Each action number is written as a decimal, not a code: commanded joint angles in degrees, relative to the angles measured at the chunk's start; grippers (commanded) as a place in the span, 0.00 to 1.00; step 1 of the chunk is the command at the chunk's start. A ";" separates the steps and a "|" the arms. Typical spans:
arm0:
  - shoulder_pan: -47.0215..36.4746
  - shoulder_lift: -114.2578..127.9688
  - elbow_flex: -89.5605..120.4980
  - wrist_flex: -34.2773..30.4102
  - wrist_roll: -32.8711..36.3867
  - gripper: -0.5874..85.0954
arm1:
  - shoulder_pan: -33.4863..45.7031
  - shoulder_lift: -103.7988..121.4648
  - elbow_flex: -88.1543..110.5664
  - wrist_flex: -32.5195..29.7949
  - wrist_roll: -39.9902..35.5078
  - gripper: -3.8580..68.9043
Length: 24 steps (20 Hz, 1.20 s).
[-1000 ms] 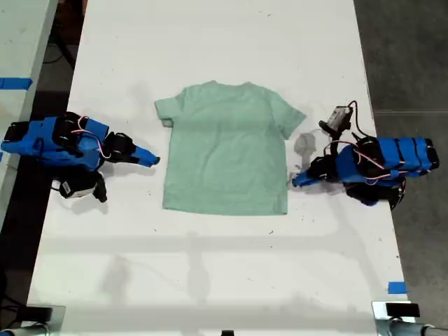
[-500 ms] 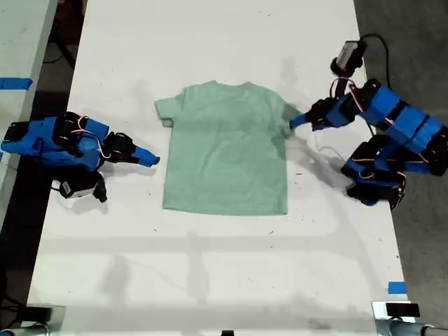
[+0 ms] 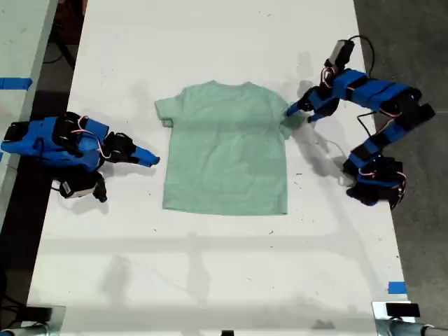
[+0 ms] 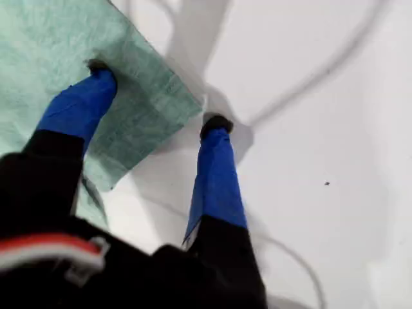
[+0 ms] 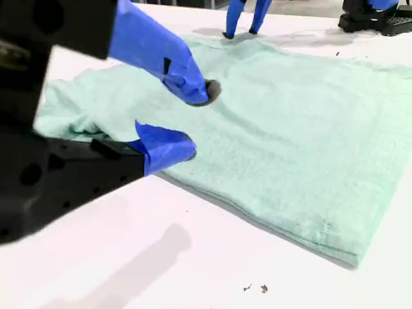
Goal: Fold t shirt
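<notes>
The mint-green t shirt (image 3: pixel 224 147) lies flat on the white table (image 3: pixel 210 280), neck toward the far edge. My first gripper (image 3: pixel 297 112) is at the sleeve on the exterior view's right. In the first wrist view this gripper (image 4: pixel 156 95) is open, one fingertip (image 4: pixel 96 71) on the t shirt (image 4: pixel 51 38) sleeve, the other on bare table just past the sleeve's corner. My second gripper (image 3: pixel 150 159) rests low beside the shirt's edge on the exterior view's left. In its own view that gripper (image 5: pixel 190 121) is open and holds nothing, with the t shirt (image 5: pixel 290 129) spread beyond it.
The first arm's base (image 3: pixel 374 185) stands near the table's edge on the exterior view's right, with dark floor beyond. A blue tape mark (image 3: pixel 396 287) sits near the front corner on that side. Another pale table (image 3: pixel 21 42) with blue tape lies at the exterior view's left.
My first arm has swung from the shirt's lower side edge up to the sleeve and set its fingers there, nudging the sleeve inward. The second arm has not moved.
</notes>
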 commanded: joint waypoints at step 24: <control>0.00 -0.09 2.46 -0.44 0.26 0.13 | -31.29 -16.52 -50.19 10.20 4.39 0.12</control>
